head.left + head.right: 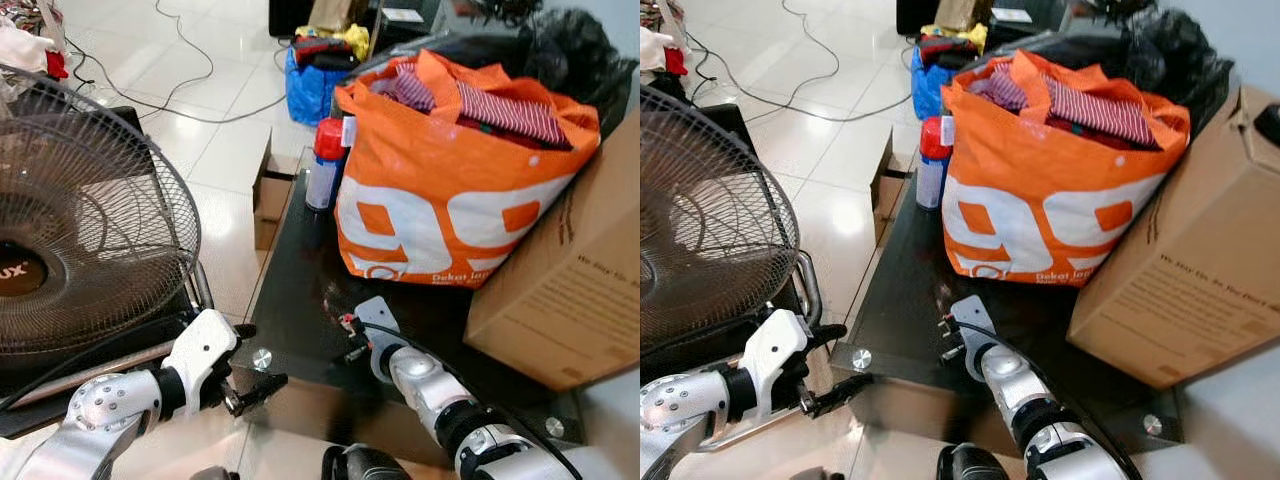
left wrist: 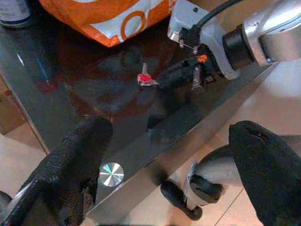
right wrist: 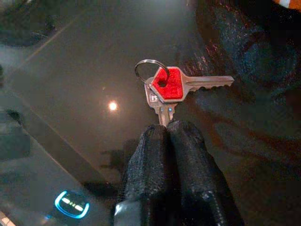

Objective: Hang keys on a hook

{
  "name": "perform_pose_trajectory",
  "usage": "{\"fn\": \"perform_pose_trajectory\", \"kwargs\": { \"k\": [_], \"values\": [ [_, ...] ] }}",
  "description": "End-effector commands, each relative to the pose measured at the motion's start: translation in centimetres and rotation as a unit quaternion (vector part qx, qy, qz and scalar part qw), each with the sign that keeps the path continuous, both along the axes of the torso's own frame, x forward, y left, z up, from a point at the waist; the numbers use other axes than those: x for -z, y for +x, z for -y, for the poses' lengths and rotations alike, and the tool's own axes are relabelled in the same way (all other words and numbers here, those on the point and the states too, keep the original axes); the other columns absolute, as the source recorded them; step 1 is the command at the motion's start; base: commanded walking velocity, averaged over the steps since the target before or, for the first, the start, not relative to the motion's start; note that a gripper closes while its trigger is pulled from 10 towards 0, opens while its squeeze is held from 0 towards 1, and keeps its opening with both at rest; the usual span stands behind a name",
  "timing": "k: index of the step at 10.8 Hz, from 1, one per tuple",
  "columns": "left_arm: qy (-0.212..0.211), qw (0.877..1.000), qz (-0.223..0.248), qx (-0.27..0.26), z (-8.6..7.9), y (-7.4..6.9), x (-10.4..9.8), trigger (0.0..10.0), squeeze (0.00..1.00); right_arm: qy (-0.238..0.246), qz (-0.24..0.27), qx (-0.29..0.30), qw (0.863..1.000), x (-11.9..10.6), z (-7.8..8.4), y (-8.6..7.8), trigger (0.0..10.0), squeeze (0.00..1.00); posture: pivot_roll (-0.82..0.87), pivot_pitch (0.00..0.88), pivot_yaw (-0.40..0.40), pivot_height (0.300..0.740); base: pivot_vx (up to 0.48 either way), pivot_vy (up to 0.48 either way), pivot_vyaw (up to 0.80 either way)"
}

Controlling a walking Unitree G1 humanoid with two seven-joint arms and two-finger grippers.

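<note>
— Two keys, I think, on one ring. Do you see them? The keys (image 3: pixel 176 89) are held just above the dark glass bench (image 1: pixel 300 270), near its front edge, in front of the orange bag (image 1: pixel 450 190).

— Yes, one has a red head. So how much of the work is done?

— Only the first part, in my opinion. The right gripper (image 3: pixel 167 129) has its two fingers pressed together on the blade of one key. The keys look like they are off the glass — lifted a little, as far as I can judge.

— And the hook?

— I cannot find any hook from where we stand. I see the fan (image 1: pixel 70 230), the cardboard box (image 1: pixel 570 290) and a spray can (image 1: pixel 322 165) beside the bag, nothing more. So carrying and hanging are left to do.

— How does the right arm stand?

— It reaches forward low over the bench, the wrist close to the glass and the fingers pointing down and to the left.

— And the other arm?

— The left gripper (image 1: pixel 250 370) hangs just before the front corner of the bench, near the round metal bolt (image 1: pixel 262 358). Its fingers (image 2: pixel 70 169) are spread wide and hold nothing — it seems to wait.
</note>
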State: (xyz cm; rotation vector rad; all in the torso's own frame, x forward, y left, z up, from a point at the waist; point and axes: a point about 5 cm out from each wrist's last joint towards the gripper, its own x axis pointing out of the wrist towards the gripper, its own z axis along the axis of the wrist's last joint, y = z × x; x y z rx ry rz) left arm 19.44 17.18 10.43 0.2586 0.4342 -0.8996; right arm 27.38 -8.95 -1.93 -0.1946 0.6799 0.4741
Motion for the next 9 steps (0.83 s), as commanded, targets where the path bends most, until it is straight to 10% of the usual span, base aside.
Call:
{"fn": "perform_pose_trajectory", "kwargs": {
  "k": [1,9],
  "values": [
    [-0.001,1.0,-0.007,0.019,0.45,0.05,0.01,10.0,0.0,-0.001,-0.038,0.011,0.999,1.3,0.48,-1.44,0.0,0.0,-0.09,0.174,-0.054,0.74,0.0,0.0,0.0],
    [-0.005,0.999,-0.008,0.039,0.87,0.67,0.26,10.0,0.0,0.009,-0.016,-0.006,1.0,0.57,0.45,-1.82,0.0,0.0,-0.1,0.182,-0.024,0.74,0.0,0.0,0.0]
  ]
}}
